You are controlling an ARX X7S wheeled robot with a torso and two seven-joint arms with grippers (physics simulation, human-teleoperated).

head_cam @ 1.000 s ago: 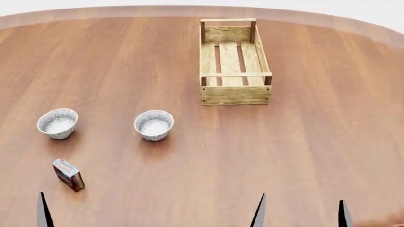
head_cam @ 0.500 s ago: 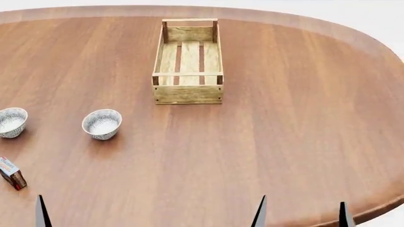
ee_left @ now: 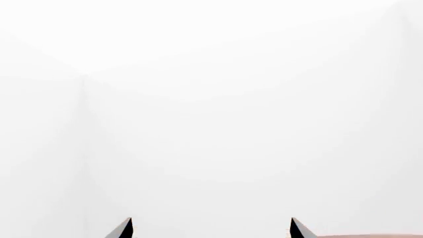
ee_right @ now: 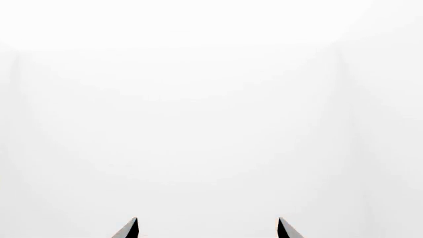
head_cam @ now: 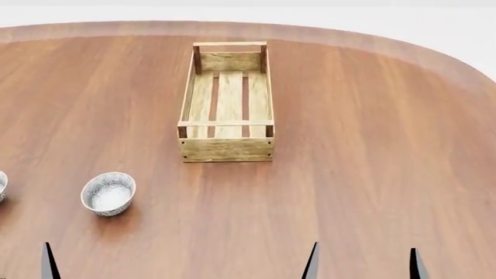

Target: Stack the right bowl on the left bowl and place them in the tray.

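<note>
Nearest the robot in the head view, the right claw (head_cam: 362,264) shows only as two dark fingertips at the bottom edge, set well apart with bare wood between them and nothing gripped. The left claw (ee_left: 210,229) shows two tips in its wrist view, likewise spread and empty, facing blank white; in the head view only one of its tips appears, nearer than the right bowl. The right wrist view gives the same: two separated tips against white.

Farther out on the brown wooden counter (head_cam: 372,174), the right bowl (head_cam: 108,193) stands upright, speckled, nearer than the tray and to its left. The left bowl (head_cam: 2,186) is a sliver at the frame edge, beside the right bowl, apart from it.

Farthest, the tray (head_cam: 227,102) lies lengthwise, holding nothing.
</note>
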